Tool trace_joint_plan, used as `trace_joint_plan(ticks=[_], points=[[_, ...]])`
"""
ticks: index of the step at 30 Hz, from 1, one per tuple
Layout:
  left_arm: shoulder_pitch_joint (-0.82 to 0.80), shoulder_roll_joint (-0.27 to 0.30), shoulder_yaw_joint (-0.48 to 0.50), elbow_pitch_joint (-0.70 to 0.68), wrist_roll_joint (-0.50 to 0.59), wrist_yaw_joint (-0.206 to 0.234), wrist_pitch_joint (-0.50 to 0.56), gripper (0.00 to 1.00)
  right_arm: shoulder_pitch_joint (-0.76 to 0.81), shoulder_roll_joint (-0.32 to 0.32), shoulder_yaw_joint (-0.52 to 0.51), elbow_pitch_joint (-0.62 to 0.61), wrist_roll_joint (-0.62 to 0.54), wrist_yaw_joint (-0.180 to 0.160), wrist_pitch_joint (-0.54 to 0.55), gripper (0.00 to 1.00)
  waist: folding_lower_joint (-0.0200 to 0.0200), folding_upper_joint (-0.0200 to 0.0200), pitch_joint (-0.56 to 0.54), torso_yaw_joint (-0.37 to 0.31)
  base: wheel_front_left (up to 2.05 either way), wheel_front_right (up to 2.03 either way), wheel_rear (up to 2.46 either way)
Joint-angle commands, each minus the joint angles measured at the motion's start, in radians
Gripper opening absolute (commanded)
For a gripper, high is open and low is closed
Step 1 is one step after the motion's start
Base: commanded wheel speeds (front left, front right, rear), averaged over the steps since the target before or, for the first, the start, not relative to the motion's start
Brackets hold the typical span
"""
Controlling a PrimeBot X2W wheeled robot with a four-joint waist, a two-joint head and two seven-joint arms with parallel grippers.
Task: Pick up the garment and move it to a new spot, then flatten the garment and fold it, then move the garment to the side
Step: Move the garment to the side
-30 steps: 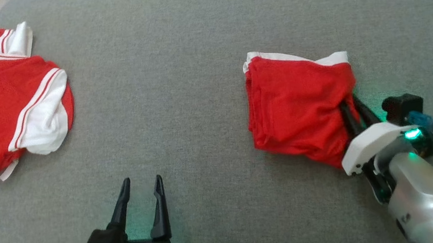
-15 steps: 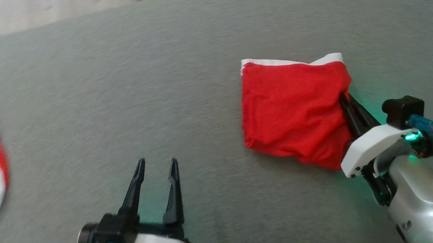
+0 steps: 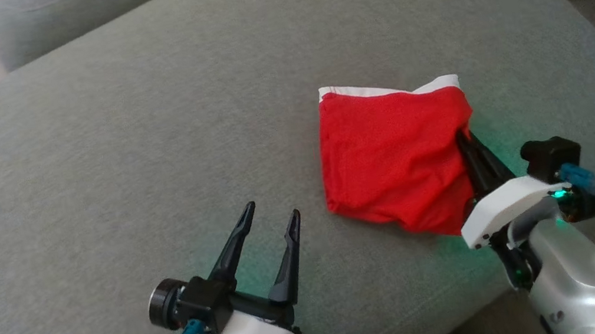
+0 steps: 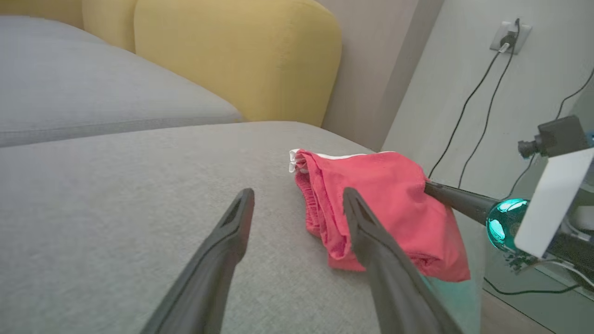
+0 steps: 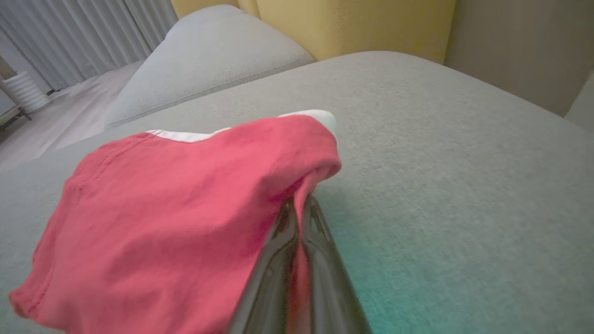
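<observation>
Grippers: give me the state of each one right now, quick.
Left gripper: open, holding nothing.
Right gripper: shut on an edge of the red garment.

The right claw (image 3: pixel 464 142) is clamped on the right edge of the red garment (image 3: pixel 391 152). Its two dark fingers are pressed together with cloth pinched between them, and its silver forearm (image 3: pixel 577 290) slants back, away from the garment. The left claw (image 3: pixel 271 210) hovers left of the garment, apart from it. Its fingers are spread wide and hold nothing.
</observation>
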Motion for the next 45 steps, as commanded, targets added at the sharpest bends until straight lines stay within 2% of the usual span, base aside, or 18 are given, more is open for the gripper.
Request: trace_joint_plan(ticks=[1,7,12,21,26,29,30,31,37,41,45], points=[[-0.036,0.002,0.022,-0.022,-0.007,-0.005,-0.005,1.0,-0.019,0.003,0.003,-0.032,-0.005,-0.001,-0.004,0.0,0.0001,0.0,0.035,-0.02,0.0,0.0,0.0],[-0.048,0.002,0.025,-0.011,0.004,-0.005,-0.005,1.0,-0.076,-0.025,-0.061,-0.032,-0.051,-0.001,-0.004,0.0,0.0001,0.0,0.078,0.023,0.0,0.0,0.0],[-0.065,0.002,0.045,-0.003,0.025,-0.006,-0.005,1.0,-0.189,-0.116,-0.129,0.003,-0.1,-0.001,-0.004,0.0,0.0001,0.0,0.14,0.085,0.0,0.0,0.0],[-0.095,0.017,0.096,-0.017,0.054,-0.006,-0.005,1.0,-0.405,-0.318,-0.314,0.206,-0.244,-0.001,-0.004,0.0,0.0001,0.0,0.24,0.172,0.0,0.0,0.0],[-0.114,0.02,0.095,-0.026,0.059,-0.006,-0.005,1.0,-0.458,-0.389,-0.444,0.288,-0.354,-0.001,-0.004,0.0,0.0001,0.0,0.266,0.197,0.0,0.0,0.0],[-0.125,0.018,0.087,-0.027,0.052,-0.006,-0.005,1.0,-0.469,-0.397,-0.508,0.29,-0.422,-0.001,-0.004,0.0,0.0001,0.0,0.269,0.203,0.0,0.0,0.0],[-0.128,0.018,0.088,-0.028,0.051,-0.006,-0.005,1.0,-0.472,-0.392,-0.531,0.279,-0.437,-0.001,-0.004,0.64,0.0001,0.0,0.27,0.202,0.0,0.0,0.0],[-0.13,0.017,0.092,-0.027,0.05,-0.006,-0.005,1.0,-0.475,-0.383,-0.555,0.261,-0.447,-0.001,-0.004,1.0,0.0001,0.0,0.271,0.2,0.0,0.0,0.0],[-0.131,0.015,0.125,-0.025,0.051,-0.006,-0.005,1.0,-0.464,-0.3,-0.575,0.115,-0.468,-0.001,-0.004,1.0,0.0001,0.0,0.256,0.195,0.0,0.0,0.0],[-0.12,0.011,0.171,-0.023,0.059,-0.006,-0.005,1.0,-0.426,-0.223,-0.499,-0.029,-0.417,-0.001,-0.004,1.0,0.0001,0.0,0.22,0.208,0.0,0.0,0.0],[-0.099,0.005,0.203,-0.018,0.068,-0.006,-0.005,1.0,-0.315,-0.134,-0.384,-0.153,-0.346,-0.001,-0.004,1.0,0.0001,0.0,0.156,0.249,0.0,0.0,0.0]])
